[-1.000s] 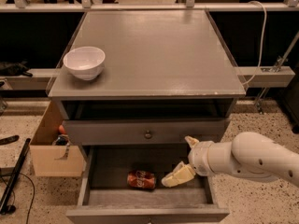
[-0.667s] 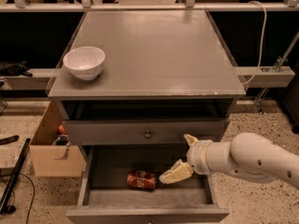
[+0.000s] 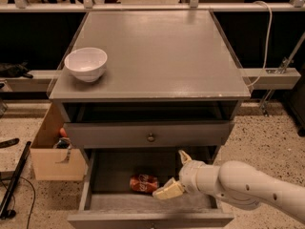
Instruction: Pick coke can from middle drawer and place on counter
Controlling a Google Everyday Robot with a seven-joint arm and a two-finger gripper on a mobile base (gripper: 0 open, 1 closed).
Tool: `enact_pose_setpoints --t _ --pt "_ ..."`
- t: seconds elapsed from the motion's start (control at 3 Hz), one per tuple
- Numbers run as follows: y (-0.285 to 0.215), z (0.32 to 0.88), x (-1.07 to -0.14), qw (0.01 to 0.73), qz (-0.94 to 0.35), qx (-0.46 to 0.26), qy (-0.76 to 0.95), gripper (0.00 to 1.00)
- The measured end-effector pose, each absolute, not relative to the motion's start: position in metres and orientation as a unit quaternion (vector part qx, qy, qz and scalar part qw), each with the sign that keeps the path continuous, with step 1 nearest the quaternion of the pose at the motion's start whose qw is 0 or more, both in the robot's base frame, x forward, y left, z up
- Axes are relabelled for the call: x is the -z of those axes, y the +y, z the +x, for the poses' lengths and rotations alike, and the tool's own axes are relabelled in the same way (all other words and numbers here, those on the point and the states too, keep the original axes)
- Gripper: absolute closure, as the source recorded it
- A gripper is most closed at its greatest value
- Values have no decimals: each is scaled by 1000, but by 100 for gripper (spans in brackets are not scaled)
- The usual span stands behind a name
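Camera view: white arm (image 3: 248,187) extends from 4 o'clock corner, forearm sloping down-left into the open middle drawer (image 3: 114,168), wrist over its right half. Tool (image 3: 175,173) spread wide, one finger (image 3: 183,155) pointing to 12, the other to 9, tip just beside coke can (image 3: 144,183). Can lies on its side, centre-front of drawer floor, red-orange w/ white lettering, not gripped. White bowl (image 3: 86,64) sits at table (image 3: 162,56) 9 o'clock edge

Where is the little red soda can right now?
The small red soda can lies on its side on the dark floor of the open grey middle drawer, lower centre of the camera view, just left of the white end effector.
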State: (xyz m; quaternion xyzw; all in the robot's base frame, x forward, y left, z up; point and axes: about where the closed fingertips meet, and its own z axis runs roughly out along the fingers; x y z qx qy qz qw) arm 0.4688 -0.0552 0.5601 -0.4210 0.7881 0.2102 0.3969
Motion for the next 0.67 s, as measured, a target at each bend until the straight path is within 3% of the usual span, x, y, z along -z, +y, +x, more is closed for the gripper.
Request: enact_pose_setpoints --t 0.67 --pt "-44 472 -539 385 -427 -216 789 0"
